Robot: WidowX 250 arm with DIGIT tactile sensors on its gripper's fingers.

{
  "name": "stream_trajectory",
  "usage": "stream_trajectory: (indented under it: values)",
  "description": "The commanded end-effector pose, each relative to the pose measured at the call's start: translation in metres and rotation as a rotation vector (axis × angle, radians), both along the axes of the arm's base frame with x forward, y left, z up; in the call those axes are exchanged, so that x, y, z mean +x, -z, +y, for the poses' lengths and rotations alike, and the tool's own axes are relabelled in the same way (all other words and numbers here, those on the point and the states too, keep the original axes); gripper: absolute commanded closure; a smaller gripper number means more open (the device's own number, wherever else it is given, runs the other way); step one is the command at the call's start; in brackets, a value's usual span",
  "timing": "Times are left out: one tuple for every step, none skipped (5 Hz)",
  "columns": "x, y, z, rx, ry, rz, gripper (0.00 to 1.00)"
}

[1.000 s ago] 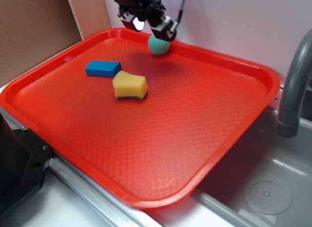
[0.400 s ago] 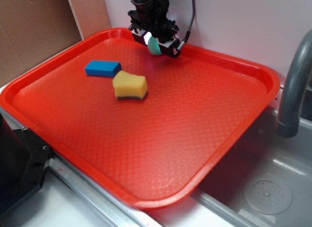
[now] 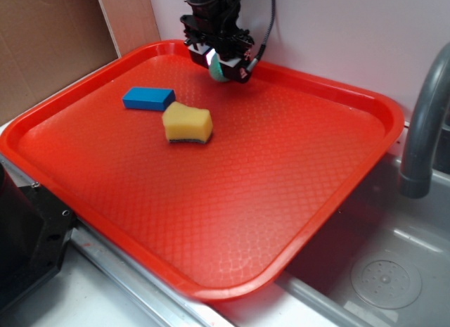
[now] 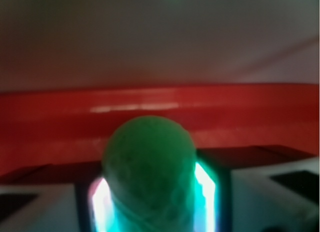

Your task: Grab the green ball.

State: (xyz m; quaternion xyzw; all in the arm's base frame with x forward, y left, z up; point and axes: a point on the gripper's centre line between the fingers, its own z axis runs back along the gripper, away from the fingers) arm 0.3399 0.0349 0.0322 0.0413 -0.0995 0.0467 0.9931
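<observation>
green ball [image 4: 148, 167] wedged btwn fingers [image 4: 205, 189], gripper [image 3: 221, 65] clenched on it, near tray [image 3: 351, 130] back rim

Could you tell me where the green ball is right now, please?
In the exterior view the green ball sits between the claw fingers near the tray's far rim, behind the yellow sponge.

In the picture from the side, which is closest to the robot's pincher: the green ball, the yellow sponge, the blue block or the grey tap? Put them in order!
1. Green ball: right between the fingers of the end effector, at the tray's back edge.
2. Blue block and yellow sponge: both in front and to the left, too close to call.
3. Grey tap: far off at the right, beyond the tray.
</observation>
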Motion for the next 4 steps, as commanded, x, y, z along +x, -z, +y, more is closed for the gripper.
stream_trajectory:
  values:
    - [-0.026,-0.095,-0.027,-0.026,-0.024,0.044,1.0]
    - [-0.062,-0.117,-0.048,-0.063,-0.012,0.115,1.0]
    - [-0.1,-0.134,-0.055,-0.125,0.024,0.156,1.0]
    - [-0.127,-0.145,-0.055,-0.144,0.049,0.186,1.0]
